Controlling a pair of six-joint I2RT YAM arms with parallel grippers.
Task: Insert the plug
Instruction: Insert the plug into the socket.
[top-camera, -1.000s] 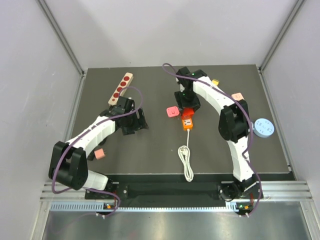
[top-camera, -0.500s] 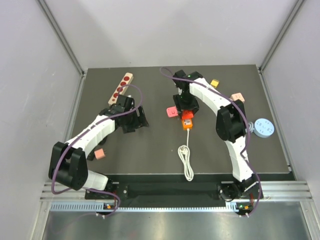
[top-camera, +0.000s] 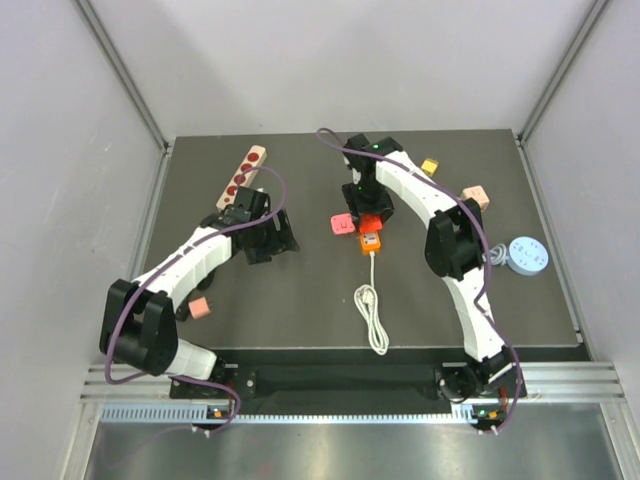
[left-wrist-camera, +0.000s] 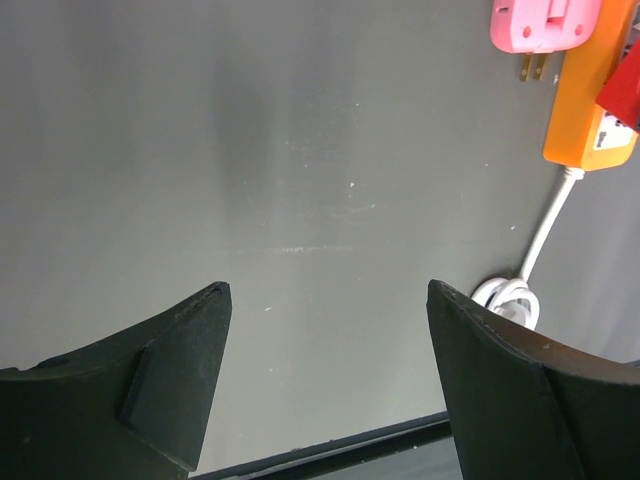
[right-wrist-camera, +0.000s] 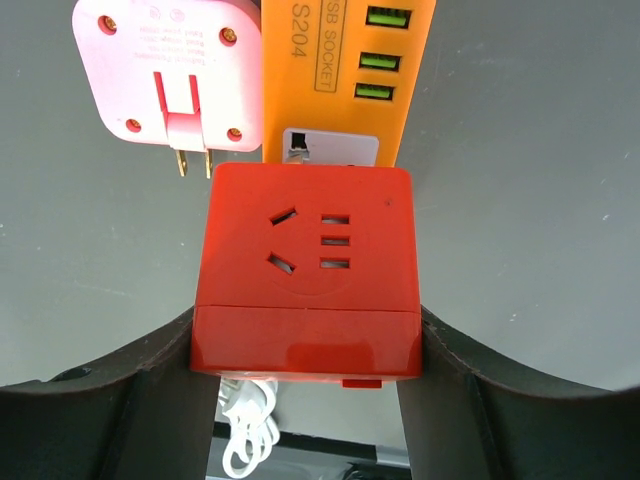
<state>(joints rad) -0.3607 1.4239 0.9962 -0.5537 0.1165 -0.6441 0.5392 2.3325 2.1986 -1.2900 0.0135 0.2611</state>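
The plug (right-wrist-camera: 308, 270) is a bright red cube with socket holes on its top face. My right gripper (right-wrist-camera: 308, 345) is shut on it, one finger on each side. It sits over the orange power strip (right-wrist-camera: 345, 70), hiding part of it; I cannot tell whether it touches the strip. In the top view the plug (top-camera: 370, 222) and the strip (top-camera: 370, 241) lie mid-table under my right gripper (top-camera: 368, 214). My left gripper (left-wrist-camera: 330, 300) stands open over bare table, left of the strip (left-wrist-camera: 585, 110).
A pink adapter (right-wrist-camera: 168, 75) lies flat, prongs toward the near edge, right beside the strip's left side. The strip's white cord (top-camera: 373, 318) trails toward the near edge. A wooden socket bar (top-camera: 243, 176) lies at the far left. Small pink (top-camera: 474, 193) and yellow (top-camera: 430, 166) blocks and a blue disc (top-camera: 527, 255) sit at the right.
My right gripper has drifted slightly toward the far left with the plug, and the orange strip and its cord have shifted along with it. The left arm has hardly moved.
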